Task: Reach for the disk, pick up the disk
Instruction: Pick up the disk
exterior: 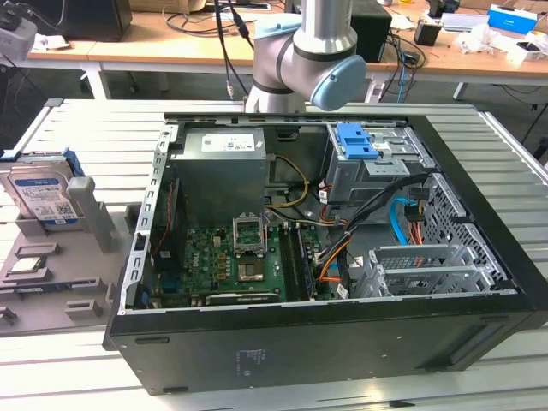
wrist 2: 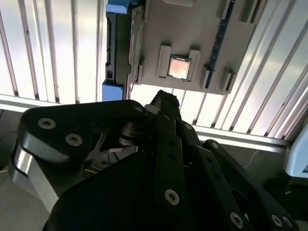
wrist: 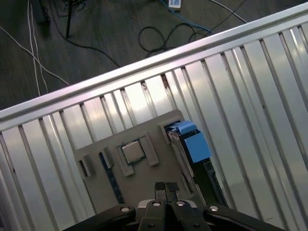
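A slatted metal table (exterior: 86,128) carries an open black computer case (exterior: 300,342), with its circuit board, cables and drive cages on show. The grey-and-blue robot arm (exterior: 317,60) rises behind the case in the exterior view. In both wrist views the black hand (wrist: 166,186) (wrist 2: 162,100) hangs over the slats, and in the first wrist view its two fingertips are pressed together side by side with nothing between them. It holds nothing and touches nothing that can be seen. It is aimed at a grey plastic holder (wrist: 139,180) (wrist 2: 192,29) (exterior: 51,282), which lies on the table to the exterior view's left of the case. The disk (exterior: 38,193) stands upright on its edge in a slot at the back of that holder. It is a silver metal slab with a white-and-blue label on its broad face and a blue plastic frame along its edges. In the wrist views the disk (wrist: 197,147) (wrist 2: 113,48) is seen edge-on, as a thin dark strip with blue ends, just beside the line of the fingertips but apart from them. A small square silver chip (exterior: 30,264) (wrist: 133,152) (wrist 2: 179,67) lies flat in a raised cradle on the same holder, near the disk.
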`<state>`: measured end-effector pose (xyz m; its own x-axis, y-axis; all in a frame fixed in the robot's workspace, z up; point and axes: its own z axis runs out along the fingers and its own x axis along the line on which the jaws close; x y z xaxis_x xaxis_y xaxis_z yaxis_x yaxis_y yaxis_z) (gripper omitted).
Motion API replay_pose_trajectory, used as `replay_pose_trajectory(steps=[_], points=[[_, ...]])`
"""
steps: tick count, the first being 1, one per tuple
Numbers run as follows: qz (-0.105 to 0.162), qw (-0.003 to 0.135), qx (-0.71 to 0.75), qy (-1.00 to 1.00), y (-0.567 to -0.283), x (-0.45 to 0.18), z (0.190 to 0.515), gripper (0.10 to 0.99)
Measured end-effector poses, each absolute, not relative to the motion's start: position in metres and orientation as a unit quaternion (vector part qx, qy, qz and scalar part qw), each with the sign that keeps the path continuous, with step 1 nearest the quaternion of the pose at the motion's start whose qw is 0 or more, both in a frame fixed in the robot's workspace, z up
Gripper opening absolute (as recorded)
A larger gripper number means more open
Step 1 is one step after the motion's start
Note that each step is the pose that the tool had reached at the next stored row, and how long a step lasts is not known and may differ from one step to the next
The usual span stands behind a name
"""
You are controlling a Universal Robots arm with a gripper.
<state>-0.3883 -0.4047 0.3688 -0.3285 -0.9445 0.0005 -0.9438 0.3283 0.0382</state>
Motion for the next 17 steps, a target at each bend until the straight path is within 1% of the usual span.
replay_pose_trajectory(steps=[17], points=[[-0.014, 0.013, 0.662, -0.749, -0.4047, -0.3883, 0.3688, 0.106]])
